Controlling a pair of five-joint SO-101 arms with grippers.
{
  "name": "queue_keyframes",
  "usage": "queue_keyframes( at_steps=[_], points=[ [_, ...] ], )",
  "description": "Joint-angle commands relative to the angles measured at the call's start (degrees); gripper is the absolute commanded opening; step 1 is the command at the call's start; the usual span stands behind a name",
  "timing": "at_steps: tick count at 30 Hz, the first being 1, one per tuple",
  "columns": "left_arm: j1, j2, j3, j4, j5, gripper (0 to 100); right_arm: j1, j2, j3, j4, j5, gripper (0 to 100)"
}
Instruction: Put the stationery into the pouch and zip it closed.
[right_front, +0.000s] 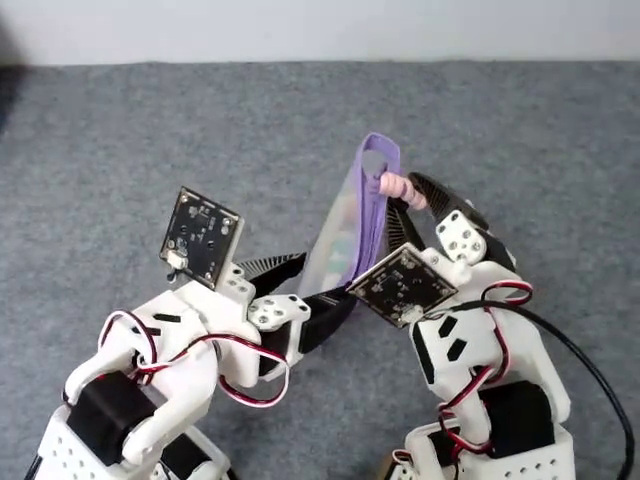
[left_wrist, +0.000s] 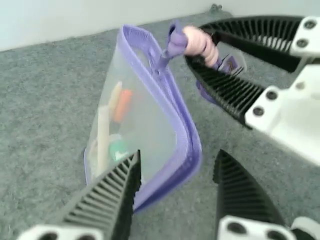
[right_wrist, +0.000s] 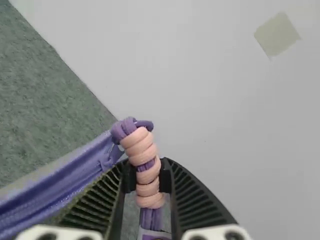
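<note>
Pouch (left_wrist: 145, 135), stationery (left_wrist: 117, 115) inside — right gripper (right_wrist: 146, 169) pinched zipper pull (right_wrist: 141, 150) to close it; left gripper (left_wrist: 177, 159), open, straddled its end, seemingly bracing.

A grey, felt-like carpet (right_front: 120, 140) covers the whole table surface, its short nap evenly lit with only soft shadows. Along the far edge it meets a plain pale wall (right_front: 300, 30). A dark patch (right_front: 8, 90) sits at the carpet's far left corner. The right wrist view shows a small yellowish square patch (right_wrist: 277, 34) on the wall.
</note>
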Motion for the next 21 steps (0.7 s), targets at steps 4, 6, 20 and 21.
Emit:
queue_keyframes(
  at_steps=[4,6,20,21],
  points=[
    [0.62,-0.18,4.62,-7.03,0.35,23,-2.51,-0.75,-2.29,-1.19,0.62,0.8],
    [2.37,-0.18,5.05,-8.18,0.35,23,-2.51,-0.75,-2.20,-1.19,0.62,0.8],
    [-2.20,-0.18,16.75,-20.31,0.26,23,-2.51,-1.19,-2.20,-1.19,0.26,0.8],
    [-2.20,-0.18,17.19,-20.92,0.26,23,-2.51,-1.19,-2.20,-1.19,0.26,0.8]
  ],
)
